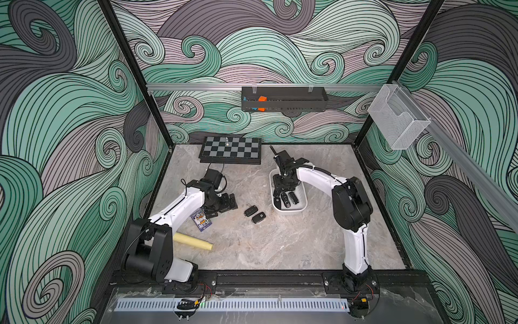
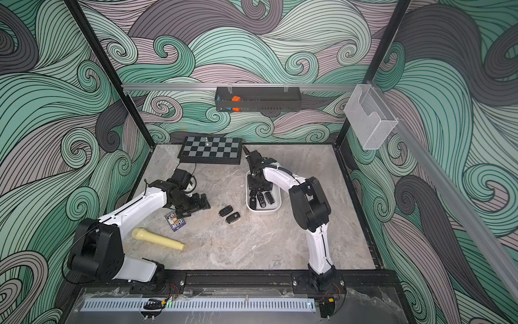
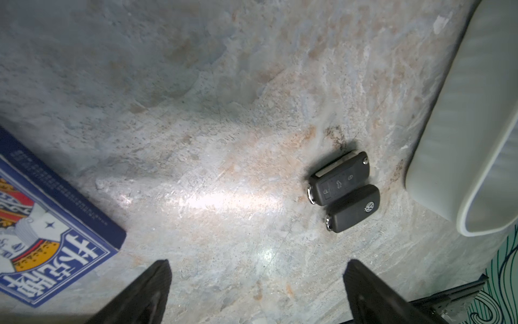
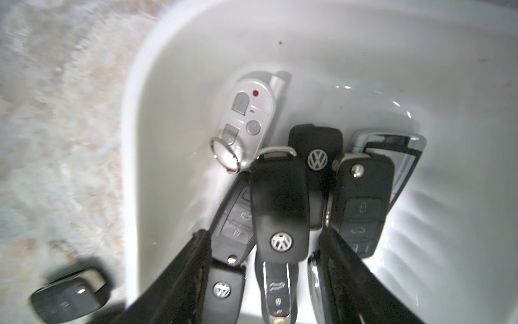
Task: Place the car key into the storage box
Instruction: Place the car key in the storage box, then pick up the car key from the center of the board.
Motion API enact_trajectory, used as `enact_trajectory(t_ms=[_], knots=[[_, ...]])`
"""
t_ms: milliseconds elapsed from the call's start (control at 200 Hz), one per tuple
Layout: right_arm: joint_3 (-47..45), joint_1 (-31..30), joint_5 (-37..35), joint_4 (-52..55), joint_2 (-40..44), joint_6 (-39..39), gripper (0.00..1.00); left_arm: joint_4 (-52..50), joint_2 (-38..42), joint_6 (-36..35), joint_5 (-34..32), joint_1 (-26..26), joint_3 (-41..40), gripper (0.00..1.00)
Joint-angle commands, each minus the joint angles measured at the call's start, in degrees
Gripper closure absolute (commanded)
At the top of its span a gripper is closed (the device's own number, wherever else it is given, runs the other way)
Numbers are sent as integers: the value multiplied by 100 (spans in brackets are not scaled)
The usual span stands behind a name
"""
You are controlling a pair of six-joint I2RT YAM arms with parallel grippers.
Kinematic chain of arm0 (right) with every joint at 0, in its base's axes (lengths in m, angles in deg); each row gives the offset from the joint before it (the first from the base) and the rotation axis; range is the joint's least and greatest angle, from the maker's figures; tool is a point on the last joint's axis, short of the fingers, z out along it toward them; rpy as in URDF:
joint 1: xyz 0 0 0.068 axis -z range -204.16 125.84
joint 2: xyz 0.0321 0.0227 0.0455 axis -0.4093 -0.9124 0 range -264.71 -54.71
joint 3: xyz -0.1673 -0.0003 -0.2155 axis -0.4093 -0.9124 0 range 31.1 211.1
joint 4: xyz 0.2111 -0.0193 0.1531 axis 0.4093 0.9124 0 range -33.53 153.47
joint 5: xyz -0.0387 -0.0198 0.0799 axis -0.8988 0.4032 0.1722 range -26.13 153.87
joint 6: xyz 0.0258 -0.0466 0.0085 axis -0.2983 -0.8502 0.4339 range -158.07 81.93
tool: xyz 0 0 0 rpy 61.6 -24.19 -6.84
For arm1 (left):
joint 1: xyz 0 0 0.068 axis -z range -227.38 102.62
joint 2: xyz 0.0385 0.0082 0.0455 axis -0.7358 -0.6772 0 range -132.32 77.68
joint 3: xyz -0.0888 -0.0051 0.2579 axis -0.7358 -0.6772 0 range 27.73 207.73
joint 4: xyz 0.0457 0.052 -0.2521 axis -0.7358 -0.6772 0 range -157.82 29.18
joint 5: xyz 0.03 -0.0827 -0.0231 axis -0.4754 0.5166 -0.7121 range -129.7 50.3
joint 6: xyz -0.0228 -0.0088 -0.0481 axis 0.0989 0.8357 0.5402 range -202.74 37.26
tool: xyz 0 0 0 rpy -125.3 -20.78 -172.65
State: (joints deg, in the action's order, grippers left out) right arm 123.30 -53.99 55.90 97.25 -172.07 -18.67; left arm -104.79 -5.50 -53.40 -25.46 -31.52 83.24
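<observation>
The white storage box (image 1: pixel 291 211) (image 2: pixel 265 211) stands right of centre on the table, with several car keys lying in it. My right gripper (image 1: pixel 280 193) (image 2: pixel 253 193) (image 4: pixel 263 232) reaches down into the box. Its jaws are open, with gaps on both sides of a black badged car key (image 4: pixel 279 207) that lies on top of the others. A silver fob (image 4: pixel 246 117) lies further in. Two black car keys (image 1: pixel 250 211) (image 1: pixel 258 217) (image 3: pixel 340 179) (image 3: pixel 353 209) lie side by side on the table, left of the box (image 3: pixel 459 140). My left gripper (image 1: pixel 222 209) (image 3: pixel 258 263) hovers wide open and empty, left of those keys.
A blue card box (image 1: pixel 201 220) (image 3: pixel 42 224) lies beside the left gripper, and a pale yellow cylinder (image 1: pixel 193 241) lies near the left arm's base. A chessboard (image 1: pixel 230 148) sits at the back. A black tray (image 1: pixel 284 98) and a mesh basket (image 1: pixel 398 117) hang on the rails.
</observation>
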Motion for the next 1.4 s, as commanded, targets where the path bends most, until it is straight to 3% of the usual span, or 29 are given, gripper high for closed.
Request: enact_trajectory(t_ms=[0,115,305,640,911,1396], knots=[[-185,-27,329,73,670,243,34,-347,-192,-399,68,82,286,4],[-602,-58,510,21,1176,323,26,-443,-358,-581,96,184,412,5],[-1466,-116,972,-183,2102,501,1,-525,-616,-811,33,489,531,6],[-2940,-356,1732,-577,3535,892,1,-793,-1090,-1188,-294,951,687,6],[-3746,-709,1875,-722,4480,1272,1,-696,-1465,-1305,-622,1159,813,10],[-4088,-718,1558,-723,5024,1358,1,-81,-2169,-1360,-1325,1518,981,21]])
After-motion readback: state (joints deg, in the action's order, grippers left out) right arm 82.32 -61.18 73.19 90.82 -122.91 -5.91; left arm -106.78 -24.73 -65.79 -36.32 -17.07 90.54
